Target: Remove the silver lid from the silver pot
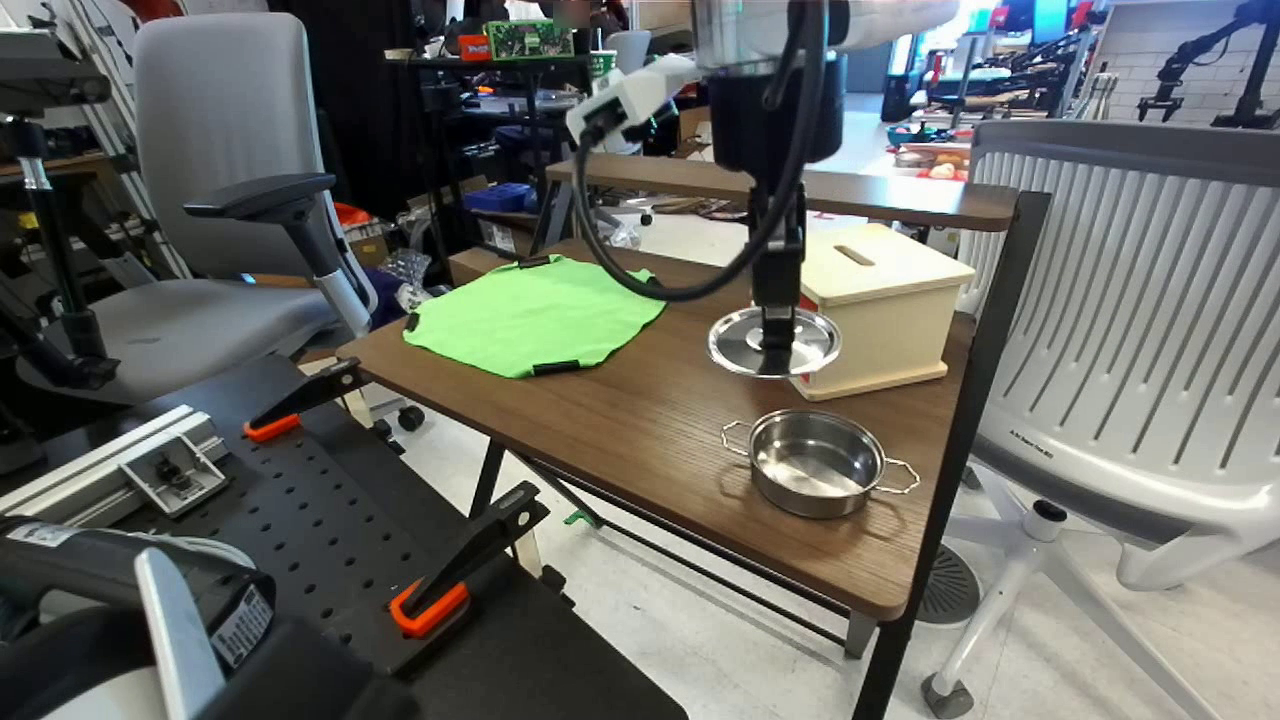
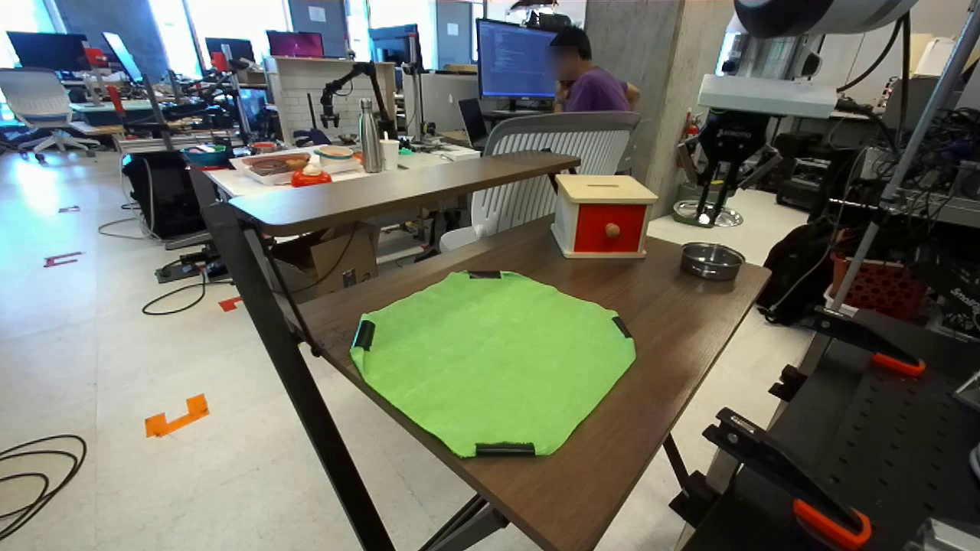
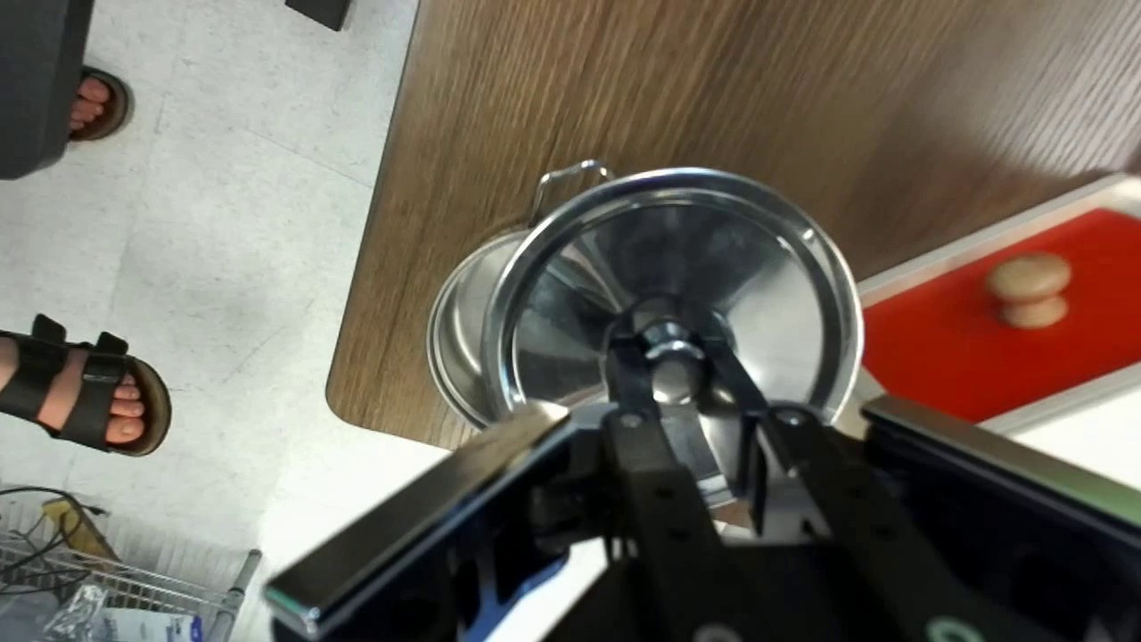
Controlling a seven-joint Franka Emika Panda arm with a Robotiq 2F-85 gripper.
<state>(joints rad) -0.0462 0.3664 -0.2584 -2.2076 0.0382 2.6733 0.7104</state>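
While fingers (image 3: 635,382) pinch silver lid (image 3: 677,263) by knob (image 3: 676,379) | silver pot (image 1: 815,465) stands uncovered | black housing (image 2: 735,136) — lettered ROBOTIQ

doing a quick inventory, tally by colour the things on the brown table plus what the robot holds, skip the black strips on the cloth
silver: 2 (pot, and lid held up by the fingers)
green: 1 (cloth)
pale wood with a red front: 1 (box)
total: 4
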